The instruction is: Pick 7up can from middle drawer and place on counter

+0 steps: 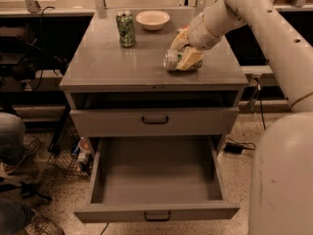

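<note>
**Placement stage.** The tool [183,58], at the end of the white arm [254,13] reaching in from the right, is opening around the 7up can [171,59]. The can lies on its side, one end facing left, at the right-hand part of the table [110,65]. You cannot tell whether it touches the surface. The middle drawer [154,177] stands pulled out below, with no can visible in it. A darker green can [126,28] and a pale bowl [152,19] stand near the table's far edge, well apart from the tool.

Hazards to weigh during release:

- **(a) Rolling.** A can let go on its side is free to roll. It could reach the front edge and drop into the open drawer.
- **(b) Dropping.** If you part the fingers while the can hangs above the surface, it falls and may bounce away.
- **(c) Dragging.** Fingers that drag on the can as they part could set it spinning.
- **(d) Sweeping.** A withdrawal to the left could knock the green can or the bowl.
</note>
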Tool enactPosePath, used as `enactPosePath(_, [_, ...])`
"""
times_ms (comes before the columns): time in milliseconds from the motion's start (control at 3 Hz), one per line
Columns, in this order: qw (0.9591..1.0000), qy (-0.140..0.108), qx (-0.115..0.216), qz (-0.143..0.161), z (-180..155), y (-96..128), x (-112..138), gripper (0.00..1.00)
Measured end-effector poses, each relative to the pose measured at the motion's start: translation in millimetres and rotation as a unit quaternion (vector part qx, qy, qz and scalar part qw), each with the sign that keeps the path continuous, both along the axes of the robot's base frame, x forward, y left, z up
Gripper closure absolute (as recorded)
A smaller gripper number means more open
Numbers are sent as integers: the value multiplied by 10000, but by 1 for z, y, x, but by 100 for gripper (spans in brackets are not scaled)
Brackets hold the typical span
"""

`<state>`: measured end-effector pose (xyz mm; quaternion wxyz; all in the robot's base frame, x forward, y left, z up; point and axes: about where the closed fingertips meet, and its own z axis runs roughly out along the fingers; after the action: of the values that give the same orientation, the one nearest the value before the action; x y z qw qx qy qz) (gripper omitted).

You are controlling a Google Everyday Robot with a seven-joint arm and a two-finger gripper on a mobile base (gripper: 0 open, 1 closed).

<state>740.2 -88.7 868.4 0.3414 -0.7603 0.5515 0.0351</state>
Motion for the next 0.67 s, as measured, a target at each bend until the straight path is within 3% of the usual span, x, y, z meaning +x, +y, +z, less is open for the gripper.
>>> enactPosePath(667, [10000, 50, -3, 5, -2, -3, 6, 0])
